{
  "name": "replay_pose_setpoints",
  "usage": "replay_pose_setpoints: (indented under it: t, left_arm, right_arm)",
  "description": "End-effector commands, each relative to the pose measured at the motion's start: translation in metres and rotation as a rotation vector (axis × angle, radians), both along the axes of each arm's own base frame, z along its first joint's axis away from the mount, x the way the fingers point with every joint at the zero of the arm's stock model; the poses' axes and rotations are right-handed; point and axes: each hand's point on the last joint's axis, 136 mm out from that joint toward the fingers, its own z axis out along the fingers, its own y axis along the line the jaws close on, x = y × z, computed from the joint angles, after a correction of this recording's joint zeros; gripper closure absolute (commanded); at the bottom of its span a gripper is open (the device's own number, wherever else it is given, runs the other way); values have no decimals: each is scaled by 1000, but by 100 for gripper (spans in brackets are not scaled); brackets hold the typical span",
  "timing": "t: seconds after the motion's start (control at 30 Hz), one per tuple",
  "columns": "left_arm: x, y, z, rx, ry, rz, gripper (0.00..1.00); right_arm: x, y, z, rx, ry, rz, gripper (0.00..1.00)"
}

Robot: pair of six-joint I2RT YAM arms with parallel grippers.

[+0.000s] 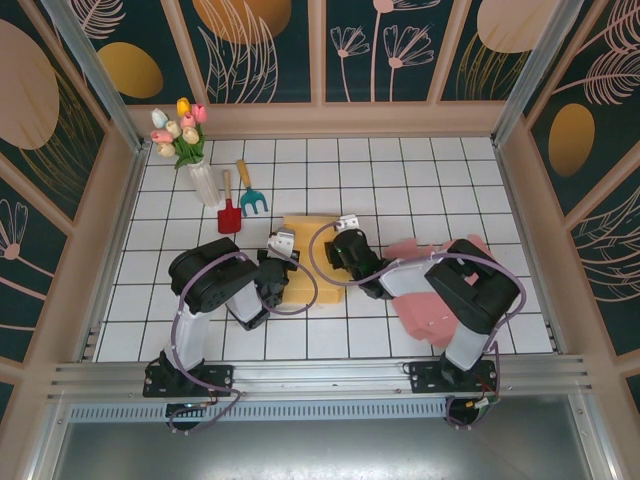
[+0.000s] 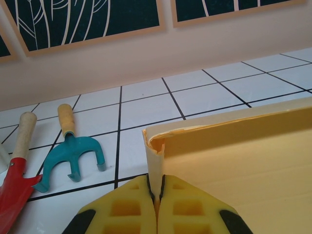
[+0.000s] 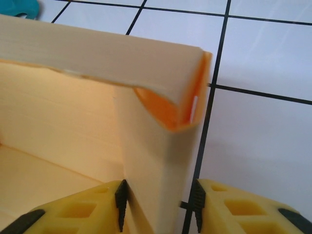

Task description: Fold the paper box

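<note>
Near the table's middle the left gripper [image 2: 157,192] is clenched on the left wall of the yellow paper box [image 1: 325,280], the right gripper [image 3: 158,200] straddles its right wall, not quite clamped, and a red shovel [image 1: 229,215], a teal fork [image 1: 252,200] and a vase [image 1: 203,183] lie beyond.

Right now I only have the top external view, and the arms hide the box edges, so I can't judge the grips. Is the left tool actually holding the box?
Observer: Yes. The left tool is shut on a thin upright wall of the yellow paper box, right at its corner.
Operator: And the right tool?
Observer: The right tool straddles a folded side wall; one pad stands just off it.
</note>
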Motion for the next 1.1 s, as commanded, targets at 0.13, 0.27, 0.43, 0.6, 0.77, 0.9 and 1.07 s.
replay_pose_setpoints:
  t: [0.13,0.27,0.43,0.6,0.77,0.9,1.07]
  left_arm:
    - [-16,-13,-2,-25,-56,-92,100]
    - [-15,-12,-2,-25,-56,-78,100]
    - [-14,-13,-2,-27,-60,-69,100]
    - [-13,-13,-2,-22,-62,-65,100]
    - [-13,-14,-3,-16,-61,-62,100]
    - [-12,-14,-3,-12,-58,-60,100]
    - [-12,-15,-3,-15,-59,-56,100]
  right_arm:
    - [12,-47,-9,-135,-50,-347,86]
    - [8,-73,-10,-211,-71,-457,90]
    - [7,-73,-8,-206,-73,-467,91]
    - [5,-51,-4,-114,-66,-386,85]
    - [-7,-18,7,78,-37,-200,71]
    - [-14,-10,13,97,-7,-135,60]
    - [-26,-14,23,135,0,-116,53]
